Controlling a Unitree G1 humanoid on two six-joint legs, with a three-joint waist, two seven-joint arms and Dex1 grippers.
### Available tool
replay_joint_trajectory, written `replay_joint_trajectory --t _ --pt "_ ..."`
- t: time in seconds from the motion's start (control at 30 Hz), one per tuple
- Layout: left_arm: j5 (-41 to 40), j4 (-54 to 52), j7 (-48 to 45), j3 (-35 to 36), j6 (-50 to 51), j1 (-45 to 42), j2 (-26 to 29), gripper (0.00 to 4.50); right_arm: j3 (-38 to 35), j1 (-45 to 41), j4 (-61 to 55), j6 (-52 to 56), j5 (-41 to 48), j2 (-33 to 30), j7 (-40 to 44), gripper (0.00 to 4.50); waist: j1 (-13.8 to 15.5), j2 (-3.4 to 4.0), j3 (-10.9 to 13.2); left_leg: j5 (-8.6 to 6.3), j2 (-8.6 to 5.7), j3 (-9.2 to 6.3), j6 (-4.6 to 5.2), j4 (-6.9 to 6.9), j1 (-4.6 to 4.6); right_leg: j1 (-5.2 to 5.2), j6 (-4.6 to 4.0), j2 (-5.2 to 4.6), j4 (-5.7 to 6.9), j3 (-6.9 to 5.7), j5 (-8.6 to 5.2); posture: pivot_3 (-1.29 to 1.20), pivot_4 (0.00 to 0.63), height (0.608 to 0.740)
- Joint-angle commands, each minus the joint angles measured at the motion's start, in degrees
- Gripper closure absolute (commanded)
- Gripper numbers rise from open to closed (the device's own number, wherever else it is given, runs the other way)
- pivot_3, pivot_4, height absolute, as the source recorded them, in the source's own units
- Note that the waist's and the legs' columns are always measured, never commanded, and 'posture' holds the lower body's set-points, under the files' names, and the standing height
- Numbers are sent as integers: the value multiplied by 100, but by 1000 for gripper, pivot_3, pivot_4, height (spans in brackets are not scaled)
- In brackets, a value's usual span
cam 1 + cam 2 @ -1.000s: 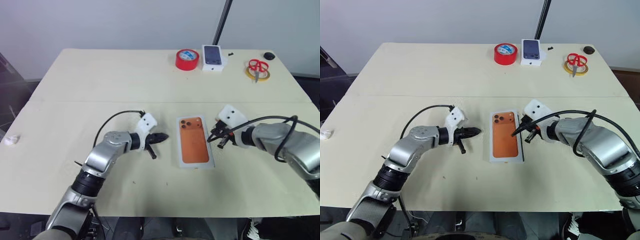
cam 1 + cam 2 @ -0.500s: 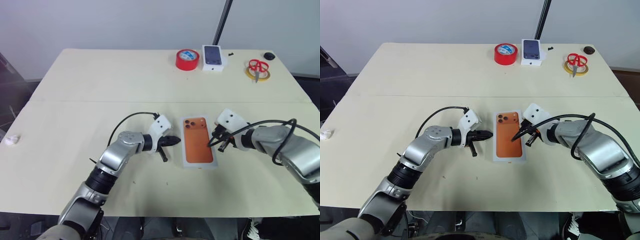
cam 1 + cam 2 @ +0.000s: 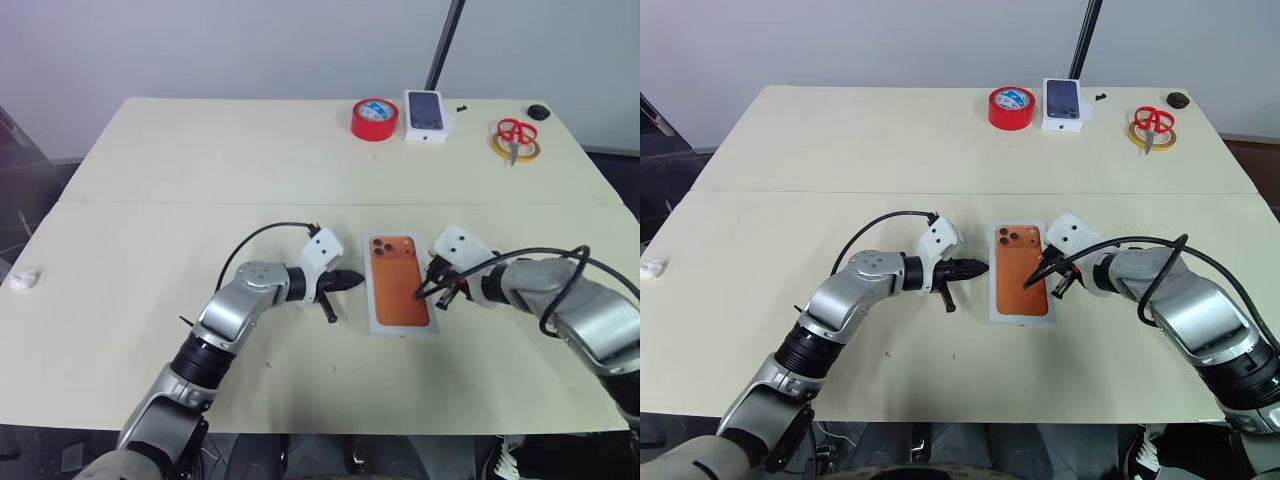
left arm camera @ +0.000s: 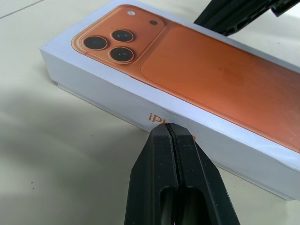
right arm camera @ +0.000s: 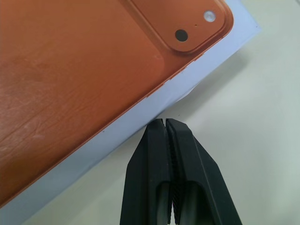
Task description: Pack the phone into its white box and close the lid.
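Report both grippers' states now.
Left gripper: shut, holding nothing, beside the white box.
Right gripper: shut, holding nothing.

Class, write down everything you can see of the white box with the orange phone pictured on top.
The white box is a shallow closed rectangular carton, apparently card, lying flat near the table's front. Its top bears an orange phone picture with three dark lenses in one corner; orange lettering runs along one long side wall. The shut left gripper has its tip at that lettered wall, and the shut right gripper has its tip at the opposite long edge; actual contact is unclear.
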Motion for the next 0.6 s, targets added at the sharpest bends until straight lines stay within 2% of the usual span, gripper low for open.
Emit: replay_joint_trajectory --t 0.03,0.33,0.47,0.6 --pt "-107 -282 -50 24 -54 -94 -85 4500 -223 8 -297 9 -34 61 69 4403 0 0 0 0 0 0 0 0 0 0 0 0 0 0 0 0 150 725" --pt "-62 -210 29 137 -96 -14 5 4500 -537 96 -180 -185 -212 -258 391 4403 8 0 0 0 -1 0 0 1 0 0 0 0 1 0 0 0 150 725" --pt "-305 -221 144 525 61 -162 -65 4500 -1067 206 -317 -234 120 -503 936 4403 1 0 0 0 -2 0 0 2 1 0 0 -3 2 -1 0 0 150 725" --pt "-331 -150 188 529 77 -425 -225 4500 -1387 351 -603 -147 496 -545 1340 4403 2 0 0 0 -1 -3 0 3 2 3 0 2 3 -2 0 0 150 725"
